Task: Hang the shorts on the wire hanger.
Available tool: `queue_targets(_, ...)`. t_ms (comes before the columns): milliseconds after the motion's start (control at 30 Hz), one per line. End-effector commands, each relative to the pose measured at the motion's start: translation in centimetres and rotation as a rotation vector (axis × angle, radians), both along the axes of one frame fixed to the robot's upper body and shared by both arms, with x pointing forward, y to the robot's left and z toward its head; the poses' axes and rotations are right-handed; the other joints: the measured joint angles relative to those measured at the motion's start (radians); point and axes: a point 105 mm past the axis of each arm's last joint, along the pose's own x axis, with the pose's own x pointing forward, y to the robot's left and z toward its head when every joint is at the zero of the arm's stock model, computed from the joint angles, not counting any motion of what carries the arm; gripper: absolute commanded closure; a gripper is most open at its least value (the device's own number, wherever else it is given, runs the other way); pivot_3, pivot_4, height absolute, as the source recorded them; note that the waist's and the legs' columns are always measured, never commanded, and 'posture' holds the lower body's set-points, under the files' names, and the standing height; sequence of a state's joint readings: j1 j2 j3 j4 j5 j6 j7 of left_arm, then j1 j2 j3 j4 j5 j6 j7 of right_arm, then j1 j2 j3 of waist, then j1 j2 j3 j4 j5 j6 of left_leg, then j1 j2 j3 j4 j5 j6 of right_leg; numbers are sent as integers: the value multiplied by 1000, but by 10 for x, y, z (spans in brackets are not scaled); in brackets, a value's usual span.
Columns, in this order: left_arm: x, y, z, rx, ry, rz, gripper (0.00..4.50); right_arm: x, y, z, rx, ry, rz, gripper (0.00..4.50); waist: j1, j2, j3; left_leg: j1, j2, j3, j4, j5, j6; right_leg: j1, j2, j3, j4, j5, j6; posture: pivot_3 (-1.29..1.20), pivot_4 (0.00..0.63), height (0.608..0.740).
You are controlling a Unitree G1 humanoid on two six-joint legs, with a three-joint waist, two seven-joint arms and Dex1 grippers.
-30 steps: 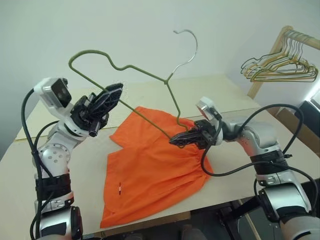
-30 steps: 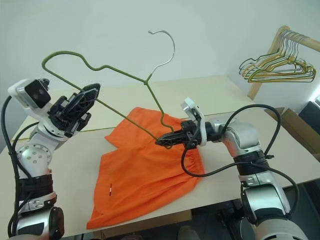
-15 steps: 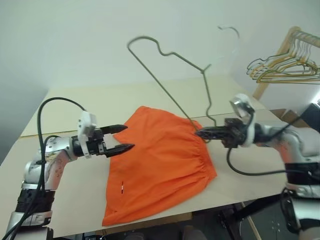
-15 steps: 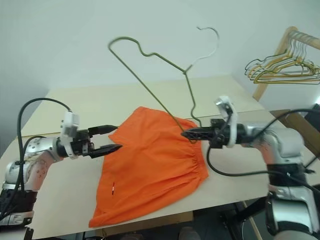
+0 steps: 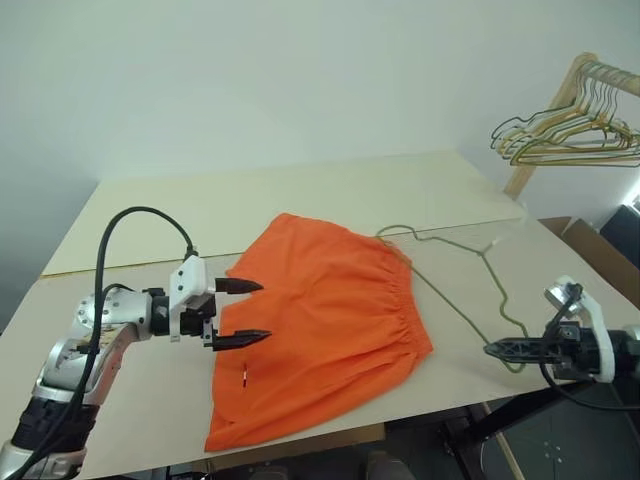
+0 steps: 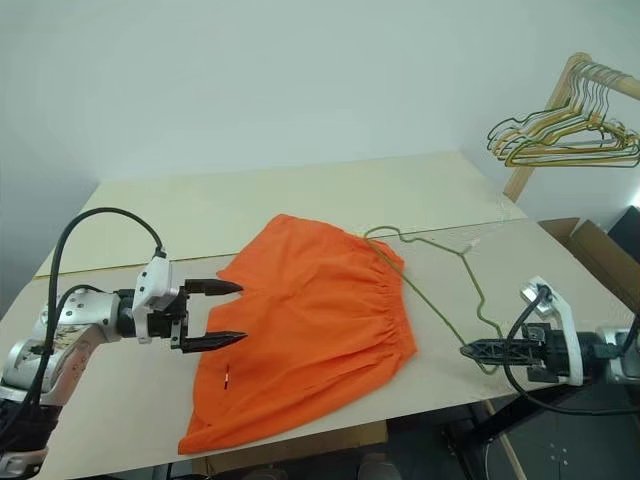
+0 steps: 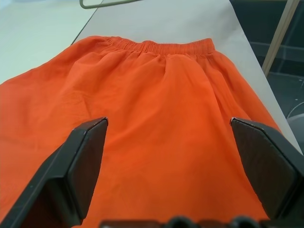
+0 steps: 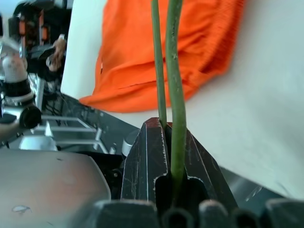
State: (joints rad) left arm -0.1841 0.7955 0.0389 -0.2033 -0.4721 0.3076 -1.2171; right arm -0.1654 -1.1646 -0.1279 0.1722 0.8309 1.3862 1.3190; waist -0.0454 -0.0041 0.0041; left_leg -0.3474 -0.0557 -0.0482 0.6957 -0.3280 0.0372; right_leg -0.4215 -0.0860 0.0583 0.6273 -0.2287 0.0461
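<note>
The shorts (image 5: 320, 320) lie flat on the table (image 5: 300, 195), spread near its front edge, roughly mid-width; gathered waistband faces the right side, legs run toward the front-left, one hem corner close to the front edge; tiny white mark on the cloth near the left leg; the wire hanger (image 5: 470, 275) lies low over the table right of the shorts, its far bend touching or just beside the waistband's rear end, cannot tell which; its wire runs from there toward the table's front-right corner; right gripper (image 5: 497, 349) sits at that front-right corner, fingers clamped together on the hanger's wire; in the right wrist view the green wire (image 8: 173, 95) passes straight between the closed black fingers (image 8: 147, 161), two strands visible side by side; left gripper (image 5: 240, 312) is at the left side of the shorts, pointing toward them, fingers (image 7: 83, 161) spread wide apart with nothing between them; both fingertips over the cloth's left part, contact not clear; left wrist view looks across the orange cloth to the waistband; a bunch of gold and green hangers (image 5: 560, 140) hangs on a wooden rack (image 5: 545, 115) beyond the table's right rear corner, well apart from the shorts.
</note>
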Motion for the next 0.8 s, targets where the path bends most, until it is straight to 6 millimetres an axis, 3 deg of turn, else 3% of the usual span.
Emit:
queue_targets(33,-4,-4,6,8,-19,-27,24,-3,-15,2,1,36,-46,4500,1,0,0,0,0,0,0,0,0,0,1,0,0,0,0,-104,0,740)
queue_targets(367,-9,-7,-1,12,-9,-42,24,-10,-37,-3,-30,120,-125,4500,1,3,0,0,0,0,0,0,0,0,4,1,0,0,0,-111,0,740)
queue_targets(800,-10,-7,-5,18,-6,-34,24,-13,-23,-8,-21,144,-46,4500,2,3,-1,0,0,1,1,0,0,0,5,1,0,0,0,-98,0,740)
